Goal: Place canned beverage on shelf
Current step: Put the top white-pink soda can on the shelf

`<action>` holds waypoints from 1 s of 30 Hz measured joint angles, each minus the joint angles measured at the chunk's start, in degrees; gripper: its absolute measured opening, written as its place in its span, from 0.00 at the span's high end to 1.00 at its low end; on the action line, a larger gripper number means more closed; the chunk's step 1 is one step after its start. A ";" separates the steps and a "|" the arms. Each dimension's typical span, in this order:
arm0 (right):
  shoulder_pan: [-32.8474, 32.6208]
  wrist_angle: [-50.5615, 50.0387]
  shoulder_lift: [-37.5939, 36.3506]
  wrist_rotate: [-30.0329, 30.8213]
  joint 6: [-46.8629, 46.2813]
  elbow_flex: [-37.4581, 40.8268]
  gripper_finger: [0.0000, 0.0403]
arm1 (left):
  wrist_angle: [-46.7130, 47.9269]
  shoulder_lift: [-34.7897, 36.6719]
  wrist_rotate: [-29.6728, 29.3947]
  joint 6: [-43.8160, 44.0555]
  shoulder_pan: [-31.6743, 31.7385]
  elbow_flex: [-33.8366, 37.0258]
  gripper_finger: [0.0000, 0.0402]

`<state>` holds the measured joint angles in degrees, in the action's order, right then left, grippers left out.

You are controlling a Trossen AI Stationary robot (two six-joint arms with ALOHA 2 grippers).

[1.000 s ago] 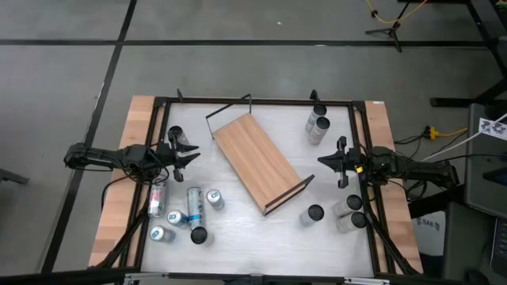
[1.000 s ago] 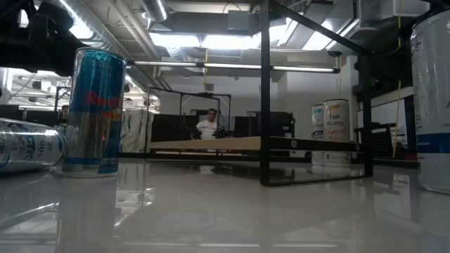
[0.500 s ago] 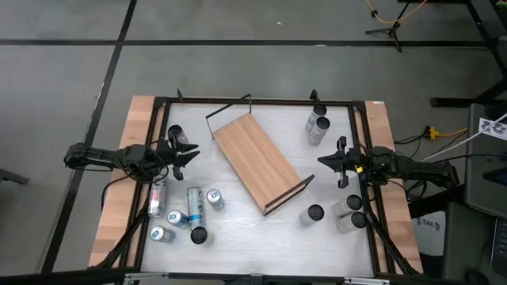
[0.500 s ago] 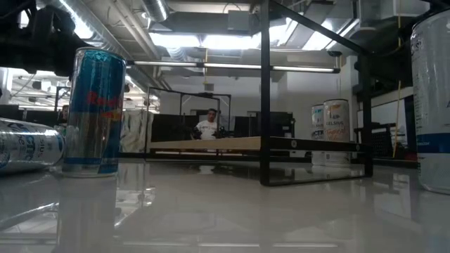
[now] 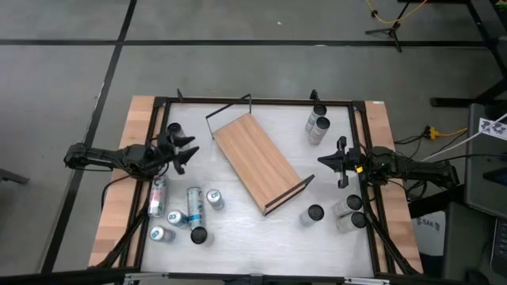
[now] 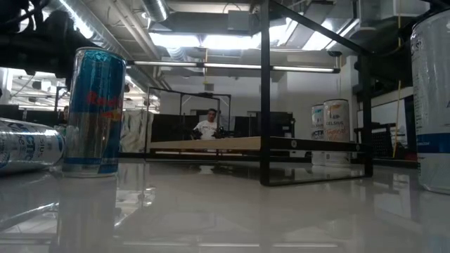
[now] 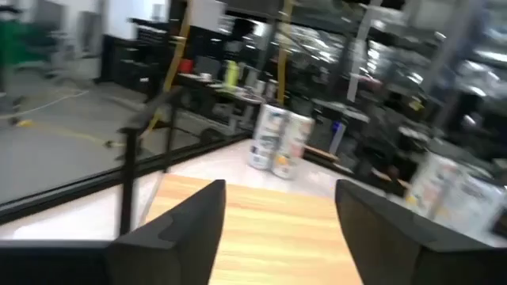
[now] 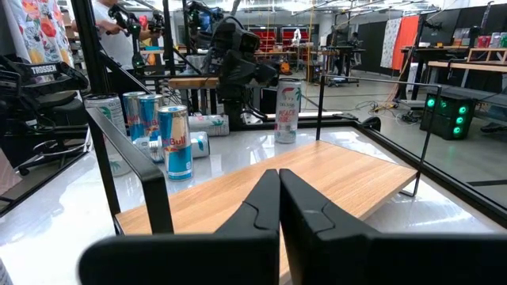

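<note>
The shelf [image 5: 257, 162] is a light-brown wooden board with black wire rails at its short ends, lying aslant mid-table; it also shows in the left wrist view [image 7: 261, 229], the right wrist view [image 8: 317, 182] and the low view [image 6: 232, 144]. Several cans lie and stand at the near left [image 5: 195, 204], among them a blue one [image 6: 93, 112]. My left gripper [image 5: 188, 150] is open and empty above the table's left side, left of the shelf; its own view shows the gap [image 7: 281, 229]. My right gripper [image 5: 323, 161] is shut and empty, right of the shelf [image 8: 277, 207].
One can [image 5: 174, 132] stands at the far left by my left gripper. Two cans [image 5: 318, 123] stand at the far right, and three [image 5: 337, 212] at the near right. A black frame [image 5: 261, 100] runs round the table. A person [image 6: 207, 125] is in the room behind.
My left gripper has swung a little toward the table's far edge, staying open. My right gripper and the cans have kept still.
</note>
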<state>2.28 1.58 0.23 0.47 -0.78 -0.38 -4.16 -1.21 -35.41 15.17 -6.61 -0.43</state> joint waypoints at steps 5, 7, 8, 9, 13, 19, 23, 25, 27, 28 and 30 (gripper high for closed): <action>-0.01 -0.02 0.02 0.00 0.00 0.00 1.00 | 0.00 0.00 -1.25 1.01 0.00 0.00 0.31; 0.01 -0.02 0.00 -0.02 0.00 0.00 1.00 | 0.00 0.00 -1.08 0.99 0.00 0.00 0.30; -0.01 -0.02 0.02 -0.01 0.00 0.00 1.00 | 0.00 0.00 -1.08 0.99 -0.01 0.00 0.30; 0.00 -0.02 0.00 0.00 0.00 0.00 1.00 | -0.01 0.00 -1.08 0.99 0.00 0.00 0.29; -0.01 -0.01 0.01 -0.01 0.00 0.00 1.00 | -2.82 0.00 -0.97 0.99 0.00 0.00 0.29; -0.01 0.00 0.00 -0.02 0.00 0.00 1.00 | -11.54 0.00 2.00 0.75 -0.01 0.00 0.29; -0.01 -0.02 0.00 -0.02 0.00 0.00 1.00 | -13.64 0.00 2.09 -0.62 0.00 0.00 0.29; -0.01 0.00 0.00 -0.02 0.00 0.00 1.00 | -14.87 -0.01 1.80 -2.34 -0.01 0.00 0.29; 0.01 0.00 0.00 -0.02 0.00 0.00 1.00 | -17.26 -0.48 1.46 -3.76 0.00 0.02 0.29; 0.00 0.00 0.00 -0.02 0.00 0.00 1.00 | -18.49 -0.87 1.44 -4.67 0.00 0.00 0.29; 0.01 0.00 0.00 -0.02 0.00 0.00 1.00 | -21.44 -1.64 1.44 -7.07 0.00 0.02 0.29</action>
<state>2.28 1.58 0.23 0.45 -0.78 -0.38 -25.60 -2.86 -33.97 8.10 -6.61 -0.41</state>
